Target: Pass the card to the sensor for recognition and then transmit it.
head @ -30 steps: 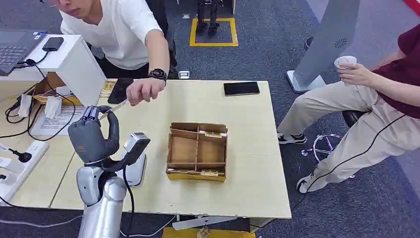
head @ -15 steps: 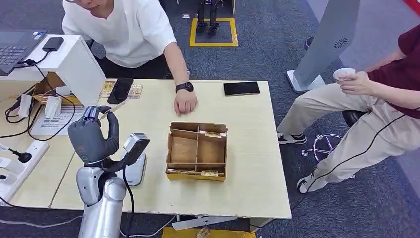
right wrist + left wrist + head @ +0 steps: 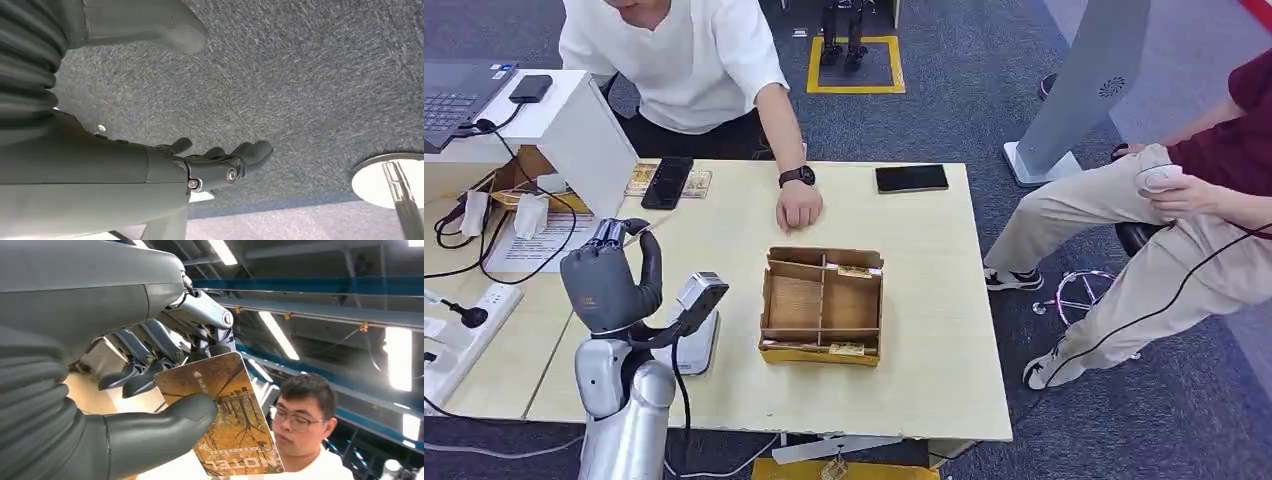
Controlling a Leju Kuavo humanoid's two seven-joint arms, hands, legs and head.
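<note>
My left robot hand (image 3: 609, 275) is raised above the near left part of the table (image 3: 924, 300), and it pinches one card (image 3: 225, 415) between the thumb and the darker fingers (image 3: 135, 380); in the left wrist view the card is brown and gold, printed with the word MOTEL, and it stands out past the thumb tip. In the head view one thin edge of the card (image 3: 637, 232) shows at the fingertips. Just below and to the right of this robot hand I see one sensor (image 3: 696, 325), a flat pale device, lying on the table. Further to the right of the robot hand lies one cardboard tray (image 3: 822, 305), divided into compartments, with two small cards lying in it. Beyond the robot hand lie two dark phones, one near (image 3: 667, 182) and one far to the right (image 3: 911, 178). Two persons are in view: one in white (image 3: 694, 60) rests a hand (image 3: 799, 210) on the table beyond the tray, and one sits (image 3: 1184, 220) well to the right. My right robot hand (image 3: 220, 162) hangs over grey carpet (image 3: 310, 75), fingers loosely curled, apart, holding nothing.
</note>
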